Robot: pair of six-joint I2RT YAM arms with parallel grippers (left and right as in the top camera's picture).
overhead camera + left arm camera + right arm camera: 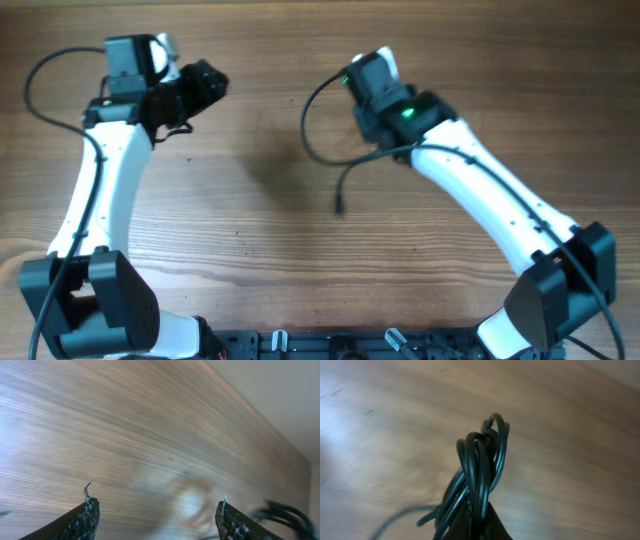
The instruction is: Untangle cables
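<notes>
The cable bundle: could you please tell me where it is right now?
The cable bundle is pinched in the right end effector, over the wooden table in the right wrist view, right of centre overhead.

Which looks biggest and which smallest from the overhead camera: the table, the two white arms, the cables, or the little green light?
Largest to smallest:
1. table, which fills the view
2. left arm and right arm, too alike to rank
3. cables, a thin loop
4. green light, a tiny dot
</notes>
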